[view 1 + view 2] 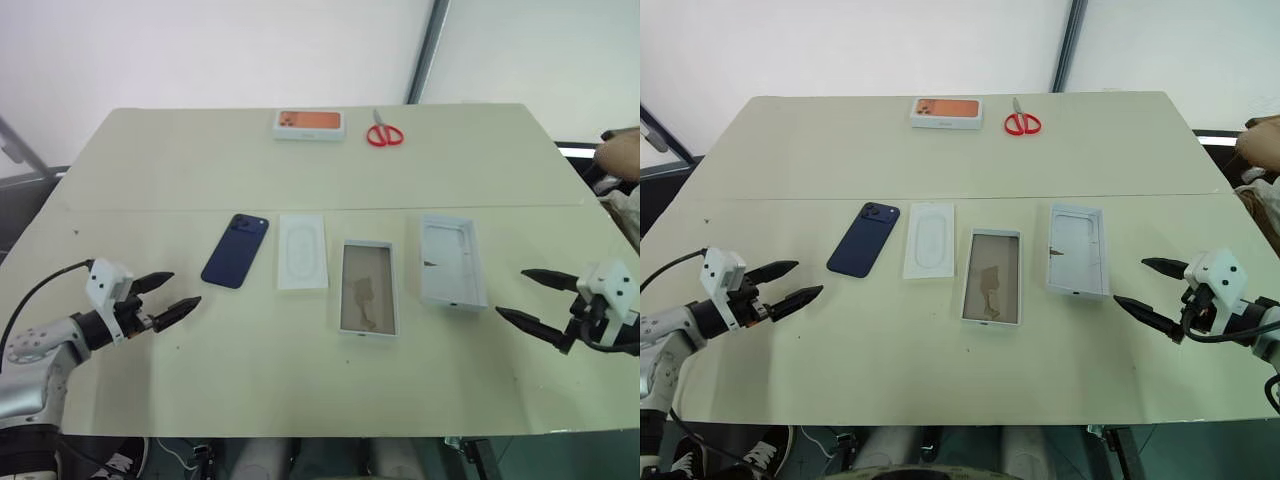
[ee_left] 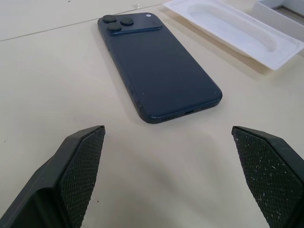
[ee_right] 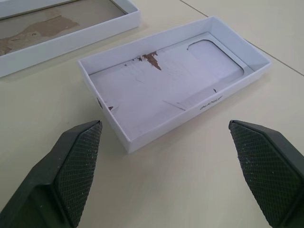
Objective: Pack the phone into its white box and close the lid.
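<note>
None of the packing is done as far as I can judge: the phone (image 1: pixel 236 250) lies bare on the bench (image 1: pixel 300 170), back up, the white box (image 1: pixel 367 287) sits empty with its brownish-grey floor showing, and the lid (image 1: pixel 452 261) rests inside-up beside it, on nothing. All three steps are left to me: lift the phone, seat it in the box, then turn the lid over and press it down. My left end effector (image 1: pixel 164 300) hovers just short of the phone with its fingers spread wide and nothing between them; my right end effector (image 1: pixel 537 299) hovers near the lid's near corner, equally wide and empty. Between phone and box lies a flat white card (image 1: pixel 302 251) with a rounded outline, which I judge is no part of the job. The phone's long axis runs away from me and leans a little to my right at the far end; its camera cluster sits at that far end and its port edge faces my left end effector. Box and lid also lie with their long axes running away from me, nearly parallel to each other, so I judge the phone needs only a slight turn to match the box.
</note>
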`<act>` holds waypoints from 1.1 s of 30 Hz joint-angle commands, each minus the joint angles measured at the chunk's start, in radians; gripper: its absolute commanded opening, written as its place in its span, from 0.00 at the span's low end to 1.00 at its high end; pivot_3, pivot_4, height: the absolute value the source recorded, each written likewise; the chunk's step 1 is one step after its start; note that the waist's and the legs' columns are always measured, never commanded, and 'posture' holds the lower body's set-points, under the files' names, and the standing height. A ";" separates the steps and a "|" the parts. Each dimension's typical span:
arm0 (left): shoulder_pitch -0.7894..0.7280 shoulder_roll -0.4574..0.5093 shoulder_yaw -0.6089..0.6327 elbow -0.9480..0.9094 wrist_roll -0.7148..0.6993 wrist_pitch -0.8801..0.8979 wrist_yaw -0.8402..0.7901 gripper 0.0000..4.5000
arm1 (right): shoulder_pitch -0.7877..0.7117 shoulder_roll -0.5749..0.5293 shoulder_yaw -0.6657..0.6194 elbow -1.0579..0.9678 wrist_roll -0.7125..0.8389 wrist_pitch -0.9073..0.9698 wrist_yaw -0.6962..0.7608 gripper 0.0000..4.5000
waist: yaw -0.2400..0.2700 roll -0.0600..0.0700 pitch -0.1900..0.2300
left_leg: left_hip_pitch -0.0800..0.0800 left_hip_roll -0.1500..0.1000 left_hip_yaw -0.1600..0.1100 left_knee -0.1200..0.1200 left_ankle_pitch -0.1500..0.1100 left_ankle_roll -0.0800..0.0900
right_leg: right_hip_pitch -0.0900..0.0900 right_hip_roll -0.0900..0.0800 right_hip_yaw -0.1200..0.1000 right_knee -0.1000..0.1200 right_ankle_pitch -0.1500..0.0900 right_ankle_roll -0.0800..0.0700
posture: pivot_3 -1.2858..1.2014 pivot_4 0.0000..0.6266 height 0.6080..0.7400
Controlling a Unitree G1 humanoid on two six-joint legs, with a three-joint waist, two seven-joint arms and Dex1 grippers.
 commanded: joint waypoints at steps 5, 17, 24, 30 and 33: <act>-0.033 0.010 0.009 -0.019 0.000 -0.013 0.019 1.00 | -0.041 0.004 0.015 -0.036 0.013 -0.002 -0.019 0.99 | 0.000 0.000 0.000 | 0.000 0.000 0.000 0.000 0.000 0.000 | 0.000 0.000 0.000 0.000 0.000 0.000 | 0.52 0.24 1.00; -0.041 0.005 0.001 -0.038 -0.008 0.007 0.022 1.00 | -0.052 0.012 0.051 -0.051 0.013 0.004 -0.047 0.99 | 0.000 0.000 0.000 | 0.000 0.000 0.000 0.000 0.000 0.000 | 0.000 0.000 0.000 0.000 0.001 0.001 | 0.52 0.24 1.00; -0.047 0.002 0.002 -0.051 -0.011 0.014 0.031 1.00 | -0.043 0.010 0.053 -0.052 0.020 0.006 -0.041 0.99 | 0.000 0.000 0.000 | 0.000 0.000 0.000 0.000 0.000 0.000 | 0.000 0.000 0.000 0.000 0.001 0.003 | 0.52 0.24 1.00; -0.074 -0.022 -0.001 -0.084 -0.053 0.105 0.077 1.00 | -0.044 0.014 0.061 -0.066 0.029 0.021 -0.041 0.99 | 0.001 0.000 0.000 | 0.000 0.000 0.000 0.000 0.000 0.000 | 0.000 0.000 0.000 0.000 0.001 0.003 | 0.52 0.24 1.00; -0.105 -0.077 -0.014 -0.177 -0.147 0.277 0.163 1.00 | -0.074 0.025 0.101 -0.114 0.038 0.051 -0.055 0.99 | 0.001 0.000 0.000 | 0.000 0.000 0.000 0.001 0.000 0.000 | 0.000 0.000 0.000 0.000 0.002 0.003 | 0.52 0.24 1.00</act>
